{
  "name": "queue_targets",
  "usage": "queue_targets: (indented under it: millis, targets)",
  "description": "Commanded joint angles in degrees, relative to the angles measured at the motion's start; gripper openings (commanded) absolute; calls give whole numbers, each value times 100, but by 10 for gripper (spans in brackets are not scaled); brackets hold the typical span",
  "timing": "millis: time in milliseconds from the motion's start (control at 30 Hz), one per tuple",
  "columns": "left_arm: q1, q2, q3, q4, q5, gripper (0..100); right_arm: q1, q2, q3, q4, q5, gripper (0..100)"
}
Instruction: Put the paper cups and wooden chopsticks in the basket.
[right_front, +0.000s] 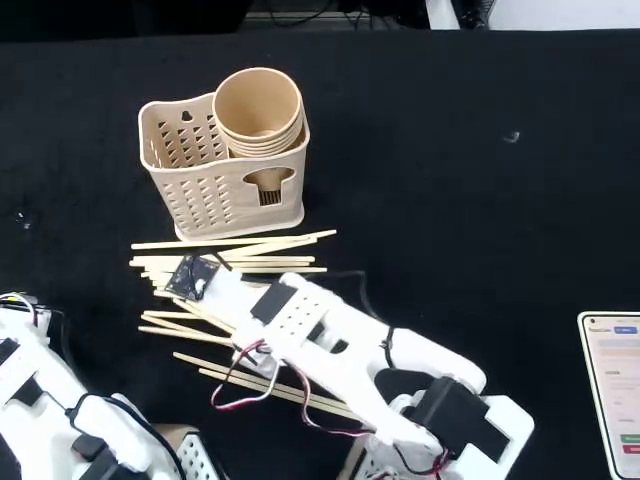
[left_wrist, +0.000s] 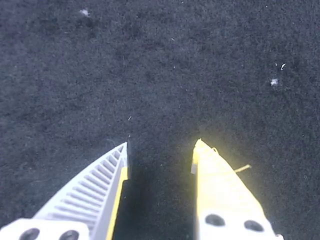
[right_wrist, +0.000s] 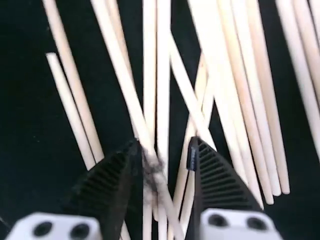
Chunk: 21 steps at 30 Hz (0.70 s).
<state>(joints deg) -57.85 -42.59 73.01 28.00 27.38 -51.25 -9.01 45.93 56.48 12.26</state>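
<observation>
The right gripper (right_wrist: 162, 146) is hanging low over the chopsticks (right_wrist: 150, 75), its jaws standing partly apart and straddling two or three of them without clamping. The chopsticks are lying scattered and crossing on the black table (right_front: 480, 200), just in front of the basket (right_front: 200, 190). A stack of paper cups (right_front: 258, 105) is sitting upright in the basket's right side. The left gripper (left_wrist: 160, 146) is hovering over the table at its near left corner, jaws parted and holding nothing. A phone (right_front: 612, 380) is lying at the right edge.
</observation>
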Motion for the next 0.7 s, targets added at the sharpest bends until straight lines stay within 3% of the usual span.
queue_targets:
  millis: [0, 233, 667]
  targets:
    - [-13, -18, -295, -62, 44, 213, 62, -505, -259, 378, -70, 162]
    - [-13, -18, -295, -79, 44, 213, -1222, -1218, 92, 299, -97, 162]
    - [-13, -18, -295, -88, 44, 213, -1503, -189, 347, -888, -246, 162]
